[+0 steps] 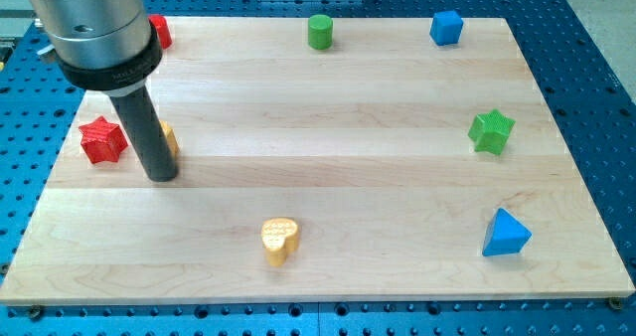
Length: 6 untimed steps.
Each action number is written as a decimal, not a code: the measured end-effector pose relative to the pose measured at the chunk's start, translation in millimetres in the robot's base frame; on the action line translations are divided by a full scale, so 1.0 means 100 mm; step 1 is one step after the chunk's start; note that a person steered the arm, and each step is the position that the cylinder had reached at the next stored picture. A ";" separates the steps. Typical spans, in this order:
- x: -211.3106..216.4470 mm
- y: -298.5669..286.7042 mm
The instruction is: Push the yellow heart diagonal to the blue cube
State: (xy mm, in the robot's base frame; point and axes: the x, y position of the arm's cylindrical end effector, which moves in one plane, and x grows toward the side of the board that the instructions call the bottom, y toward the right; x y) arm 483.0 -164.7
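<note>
The yellow heart (280, 240) lies near the view's bottom, a little left of centre. The blue cube (446, 27) sits at the view's top right. My tip (162, 175) rests on the board at the view's left, well up and to the left of the yellow heart and far from the blue cube. The rod partly hides a yellow block (169, 139) just behind it; its shape cannot be made out.
A red star (101, 140) lies left of the rod. A red block (158, 31) is half hidden behind the arm at the top left. A green cylinder (319, 31) is at top centre, a green star (490, 131) at the right, a blue triangular block (505, 234) at bottom right.
</note>
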 end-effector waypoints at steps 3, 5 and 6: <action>0.58 1.84; 1.24 1.10; 0.81 1.07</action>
State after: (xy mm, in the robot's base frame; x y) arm 564.2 -57.2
